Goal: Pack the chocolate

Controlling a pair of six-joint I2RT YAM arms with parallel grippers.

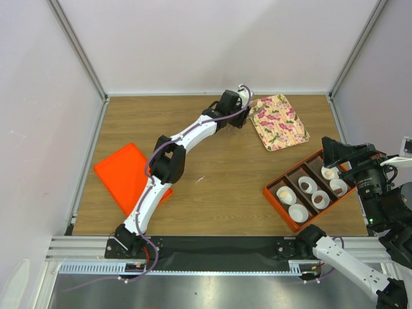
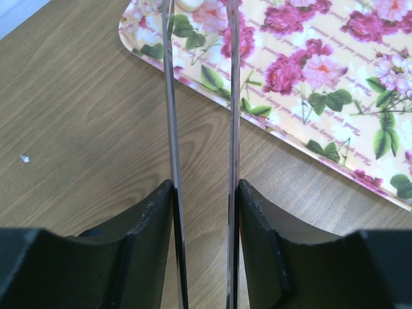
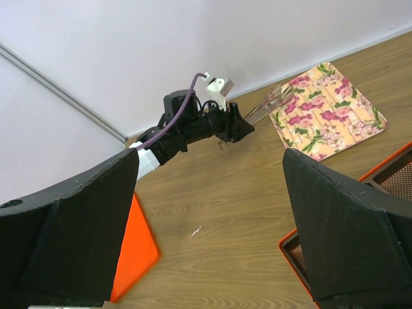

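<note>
The chocolate shows as small dark brown pieces in three white paper cups [image 1: 320, 199] [image 1: 339, 188] inside the orange divided box [image 1: 275, 201] at the right. Other cups there hold pale pieces or look empty. My left gripper [image 1: 252, 108] reaches to the far middle, its long clear blades [image 2: 199, 38] a narrow gap apart over the near edge of the floral tray [image 2: 322, 77]. I see a pale round piece between them, near their tips. My right gripper [image 1: 331, 159] hovers over the far end of the box, wide open and empty [image 3: 209, 219].
An orange lid [image 1: 129, 177] lies flat at the left; it also shows in the right wrist view [image 3: 132, 257]. The floral tray [image 1: 279, 122] at the back right looks bare. A small white scrap [image 1: 200, 179] lies mid-table. The left arm crosses the table diagonally.
</note>
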